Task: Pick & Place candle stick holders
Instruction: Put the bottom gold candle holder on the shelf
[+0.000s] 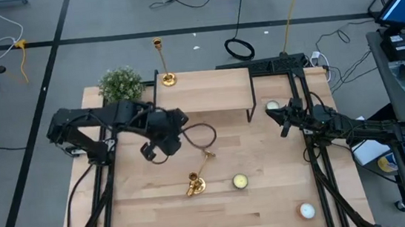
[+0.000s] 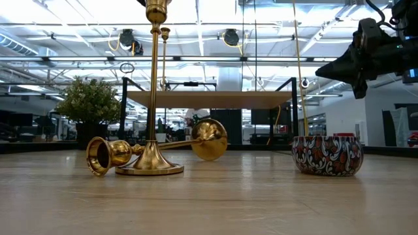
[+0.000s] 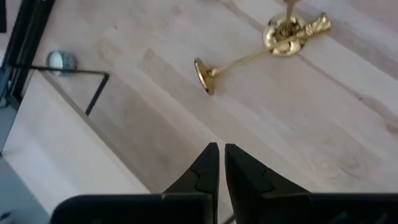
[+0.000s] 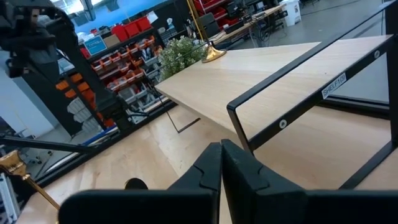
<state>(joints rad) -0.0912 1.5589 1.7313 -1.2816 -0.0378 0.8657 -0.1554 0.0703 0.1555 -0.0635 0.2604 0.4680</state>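
Three brass candlesticks: one upright on the shelf (image 1: 208, 90) at upper centre (image 1: 162, 61), one upright (image 1: 194, 183) and one lying (image 1: 205, 158) at lower centre. Both grippers' jaws closed, empty: left gripper (image 1: 149, 153), right gripper (image 1: 286, 129).

A potted plant (image 1: 120, 83) stands beside a raised shelf (image 1: 204, 91); a patterned tin candle (image 2: 327, 155) sits on the table (image 1: 271, 204).

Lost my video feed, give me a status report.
Left gripper shut, empty, hovering mid-table. Right gripper shut, empty, beside shelf. One candlestick upright on shelf, one upright, one toppled on table. Nothing blocking.
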